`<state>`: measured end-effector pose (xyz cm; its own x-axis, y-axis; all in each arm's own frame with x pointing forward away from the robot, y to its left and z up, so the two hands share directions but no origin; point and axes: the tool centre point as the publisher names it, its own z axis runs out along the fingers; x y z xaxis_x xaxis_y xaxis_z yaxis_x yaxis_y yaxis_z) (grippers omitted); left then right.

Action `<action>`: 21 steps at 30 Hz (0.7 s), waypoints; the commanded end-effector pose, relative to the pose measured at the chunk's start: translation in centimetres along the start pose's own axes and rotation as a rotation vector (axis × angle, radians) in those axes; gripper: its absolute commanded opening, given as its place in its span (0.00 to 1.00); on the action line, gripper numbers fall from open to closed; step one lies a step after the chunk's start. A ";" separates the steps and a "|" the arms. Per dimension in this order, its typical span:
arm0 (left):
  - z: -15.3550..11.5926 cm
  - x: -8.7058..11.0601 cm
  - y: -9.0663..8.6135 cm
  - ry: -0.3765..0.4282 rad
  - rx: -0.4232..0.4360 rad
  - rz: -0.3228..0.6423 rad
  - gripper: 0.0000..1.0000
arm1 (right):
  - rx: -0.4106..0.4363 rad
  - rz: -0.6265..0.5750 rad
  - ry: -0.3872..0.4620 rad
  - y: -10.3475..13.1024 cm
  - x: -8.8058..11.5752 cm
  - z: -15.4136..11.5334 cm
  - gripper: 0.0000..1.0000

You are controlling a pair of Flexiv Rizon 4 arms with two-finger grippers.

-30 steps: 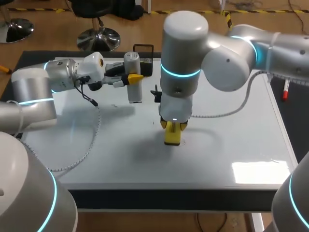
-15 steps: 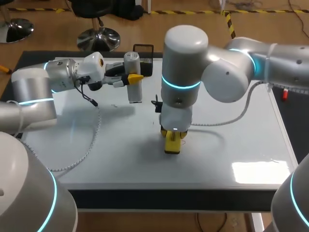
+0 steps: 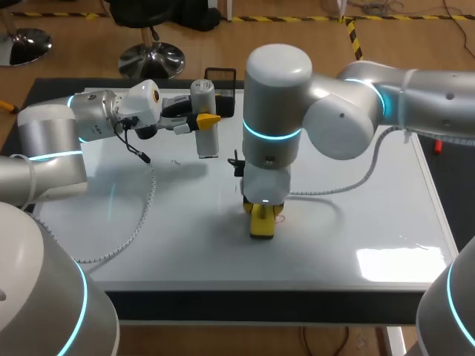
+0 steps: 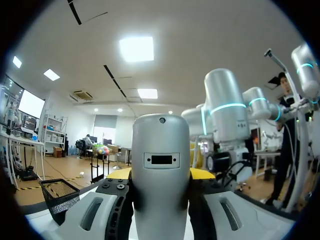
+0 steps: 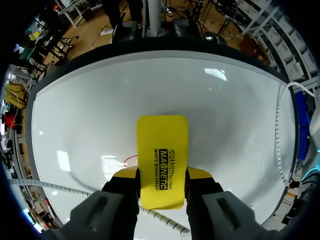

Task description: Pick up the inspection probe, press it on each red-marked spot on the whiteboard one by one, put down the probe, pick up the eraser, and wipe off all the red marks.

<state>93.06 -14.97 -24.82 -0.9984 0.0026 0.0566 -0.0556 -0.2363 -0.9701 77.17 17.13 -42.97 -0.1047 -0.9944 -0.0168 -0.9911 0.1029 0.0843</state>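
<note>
The whiteboard (image 3: pixel 185 237) covers the table. My right gripper (image 3: pixel 261 211) points down at its middle, shut on the yellow eraser (image 3: pixel 261 224), whose flat underside faces the board. In the right wrist view the eraser (image 5: pixel 162 150) is between the fingers of the right gripper (image 5: pixel 162 176), with a thin red mark (image 5: pixel 129 161) beside it on the whiteboard (image 5: pixel 75 110). My left gripper (image 3: pixel 202 120) hovers at the back left, shut on the grey-white probe (image 3: pixel 205 126), which hangs upright above the board. The probe (image 4: pixel 160 150) fills the left wrist view inside the left gripper (image 4: pixel 160 176).
A black wire basket (image 3: pixel 223 78) stands at the board's back edge, behind the probe, also seen as the basket (image 4: pixel 59 192) beside my left gripper. The left arm's coiled cable (image 3: pixel 137 219) lies over the board's left part. A red marker (image 3: pixel 438 146) lies off the board's right edge.
My right arm has lowered the eraser a little toward the board. The left arm and probe have not moved.
</note>
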 end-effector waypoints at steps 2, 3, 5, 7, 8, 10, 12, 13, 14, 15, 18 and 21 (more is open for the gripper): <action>0.0 0.1 -0.1 -0.002 0.000 0.002 0.00 | -0.012 -0.005 0.005 0.0 -0.1 0.7 0.00; 0.0 0.1 -0.1 -0.002 0.000 0.002 0.00 | -0.015 -0.006 0.006 0.0 0.0 0.9 0.00; 0.0 0.1 -0.1 -0.002 0.000 0.002 0.00 | -0.022 -0.004 0.008 -0.1 0.2 1.2 0.00; 0.0 0.1 -0.1 -0.002 0.000 0.002 0.00 | -0.025 -0.004 0.008 0.0 0.3 1.3 0.00; 0.0 0.1 -0.1 -0.002 0.000 0.002 0.00 | -0.026 -0.002 0.010 0.1 0.3 1.4 0.00; 0.0 0.1 -0.1 -0.002 0.000 0.002 0.00 | -0.030 -0.001 0.012 0.2 0.5 1.5 0.00; 0.0 0.1 -0.1 -0.002 0.000 0.002 0.00 | -0.032 0.003 0.014 0.2 0.7 1.6 0.00; 0.0 0.1 -0.1 -0.002 0.000 0.002 0.00 | -0.032 0.004 0.015 0.2 0.8 1.7 0.00; 0.0 0.1 -0.1 -0.002 0.000 0.002 0.00 | -0.033 0.005 0.016 0.2 1.0 1.7 0.00; 0.0 0.1 -0.1 -0.002 0.000 0.002 0.00 | -0.034 0.006 0.017 0.3 1.1 1.8 0.00; 0.0 0.1 -0.1 -0.002 0.000 0.002 0.00 | -0.036 0.011 0.020 0.4 1.6 1.9 0.00; 0.0 0.1 -0.1 -0.002 0.000 0.002 0.00 | -0.037 0.020 0.022 0.5 2.2 2.1 0.00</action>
<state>93.06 -14.97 -24.82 -0.9984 0.0026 0.0566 -0.0556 -0.2364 -0.9701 76.61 16.11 -43.44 -0.1211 -0.9926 0.0102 -0.9845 0.1214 0.1269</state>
